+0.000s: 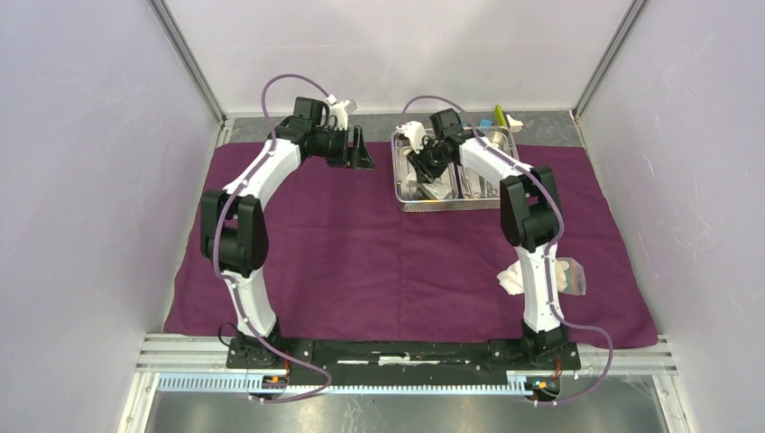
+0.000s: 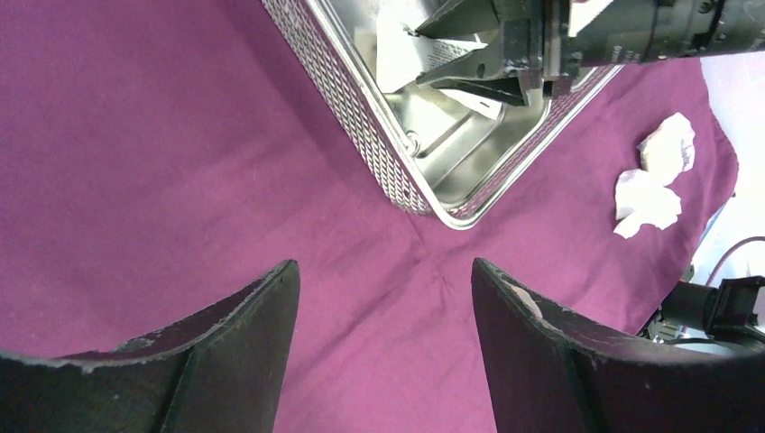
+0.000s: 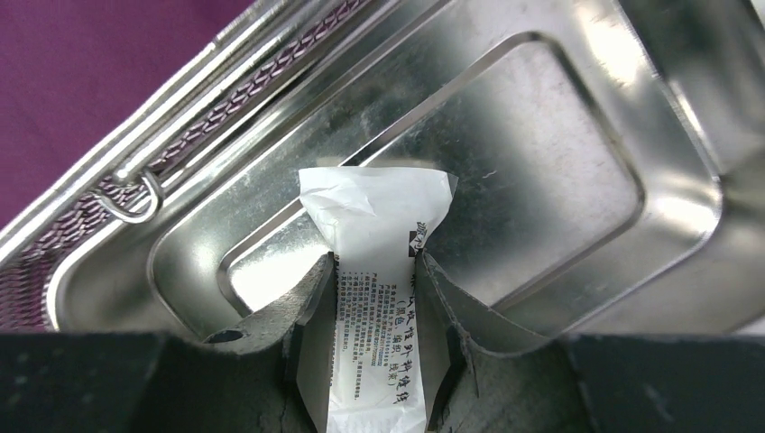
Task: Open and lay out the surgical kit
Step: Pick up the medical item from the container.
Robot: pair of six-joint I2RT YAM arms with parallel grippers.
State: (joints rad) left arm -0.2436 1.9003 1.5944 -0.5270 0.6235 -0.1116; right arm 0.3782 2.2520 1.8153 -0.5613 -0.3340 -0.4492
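Observation:
The plum-purple cloth lies spread over the table. At its back right stands the steel tray, seen in the right wrist view as a shiny wall and floor. My right gripper reaches into the tray's left compartment. Its jaws are shut on a white flat packet with printed text, and the packet buckles between them. In the top view that gripper is over the packet. My left gripper hangs open and holds nothing, above the cloth left of the tray.
Crumpled gauze pads lie on the cloth by the right arm's base, also visible as gauze pads in the left wrist view. A yellow-green block sits behind the tray. Walls enclose the table on three sides.

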